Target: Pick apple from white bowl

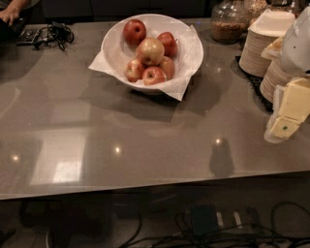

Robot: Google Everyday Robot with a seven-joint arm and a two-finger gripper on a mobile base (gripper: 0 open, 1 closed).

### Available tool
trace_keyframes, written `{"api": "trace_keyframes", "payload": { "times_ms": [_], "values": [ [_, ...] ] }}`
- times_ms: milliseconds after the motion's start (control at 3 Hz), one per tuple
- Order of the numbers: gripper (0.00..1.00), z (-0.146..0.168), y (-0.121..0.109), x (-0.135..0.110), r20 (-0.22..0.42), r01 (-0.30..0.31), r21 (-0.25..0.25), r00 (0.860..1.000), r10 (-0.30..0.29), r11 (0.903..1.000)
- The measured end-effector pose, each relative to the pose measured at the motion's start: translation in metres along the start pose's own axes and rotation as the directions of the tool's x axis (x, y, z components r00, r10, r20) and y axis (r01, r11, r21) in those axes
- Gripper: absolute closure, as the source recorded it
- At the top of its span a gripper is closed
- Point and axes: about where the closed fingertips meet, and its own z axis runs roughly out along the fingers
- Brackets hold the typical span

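Note:
The white bowl (112,46) stands at the back middle of the grey table, lined with a white paper napkin whose corners stick out. It holds several apples. The largest apple (150,51), pale yellow-green with a light red blush, lies on top in the middle, with smaller, deeper-red apples around it. My gripper (286,116), white with pale yellow parts, hangs at the right edge of the view, well to the right of the bowl, nearer the front and apart from it. It holds nothing that I can see.
Stacks of white plates (261,48) stand at the back right, close behind my gripper. A glass jar (228,22) stands right of the bowl. Black cables (53,34) and a person's hand (8,14) are at the back left. The table's front edge (145,186) runs across below.

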Motion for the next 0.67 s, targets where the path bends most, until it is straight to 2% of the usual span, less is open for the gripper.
{"api": "trace_keyframes", "payload": {
  "times_ms": [333,667],
  "values": [
    [0.00,0.0000,0.0000,-0.0001,0.000,0.000,0.000,1.000,0.000,1.0000],
    [0.00,0.0029,-0.0062,-0.0093,0.052,-0.022,0.006,0.998,0.021,0.9997]
  ]
}}
